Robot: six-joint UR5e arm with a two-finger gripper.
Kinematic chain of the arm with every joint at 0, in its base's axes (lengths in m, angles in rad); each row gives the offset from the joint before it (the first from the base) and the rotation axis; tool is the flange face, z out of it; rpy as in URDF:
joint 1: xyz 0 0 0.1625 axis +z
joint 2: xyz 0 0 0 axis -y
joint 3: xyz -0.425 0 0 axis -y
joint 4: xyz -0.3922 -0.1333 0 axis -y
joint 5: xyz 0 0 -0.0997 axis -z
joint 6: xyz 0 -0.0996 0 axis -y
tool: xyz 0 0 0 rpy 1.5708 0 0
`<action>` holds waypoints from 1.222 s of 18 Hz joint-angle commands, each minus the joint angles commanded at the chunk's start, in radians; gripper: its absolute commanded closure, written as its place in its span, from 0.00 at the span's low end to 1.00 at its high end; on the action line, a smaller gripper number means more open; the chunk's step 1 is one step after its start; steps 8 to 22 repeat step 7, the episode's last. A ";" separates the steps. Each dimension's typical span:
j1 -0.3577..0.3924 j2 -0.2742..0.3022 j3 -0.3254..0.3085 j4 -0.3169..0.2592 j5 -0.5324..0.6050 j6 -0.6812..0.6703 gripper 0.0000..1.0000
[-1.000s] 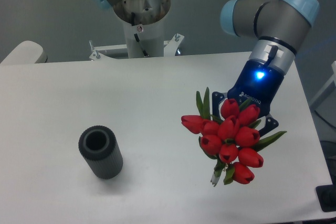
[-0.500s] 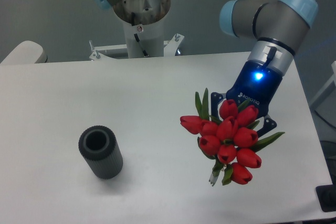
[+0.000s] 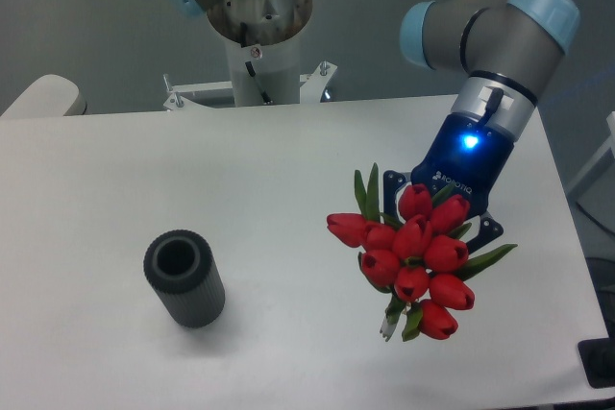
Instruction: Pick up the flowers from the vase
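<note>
The flowers [image 3: 411,254], a bunch of red tulip buds with green leaves, hang above the right part of the table. My gripper [image 3: 434,220] is shut on them from behind, its fingers mostly hidden by the buds. The short stems [image 3: 392,319] stick out below the bunch. The vase [image 3: 184,277], a dark grey ribbed cylinder with a round hole, stands upright at the left front of the table. It holds nothing and is well apart from the flowers.
The arm's white base column [image 3: 258,45] stands behind the table's far edge. A pale rounded object [image 3: 40,98] sits at the far left. The table's right edge [image 3: 575,237] runs close to the gripper.
The gripper with the flowers has drifted slightly left. The vase has not moved.
</note>
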State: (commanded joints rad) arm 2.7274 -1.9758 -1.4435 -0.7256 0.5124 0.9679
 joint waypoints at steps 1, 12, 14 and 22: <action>0.000 0.000 0.002 0.000 0.000 0.000 0.67; -0.003 0.000 0.000 0.000 0.008 0.000 0.67; -0.003 0.000 0.000 0.000 0.008 0.000 0.67; -0.003 0.000 0.000 0.000 0.008 0.000 0.67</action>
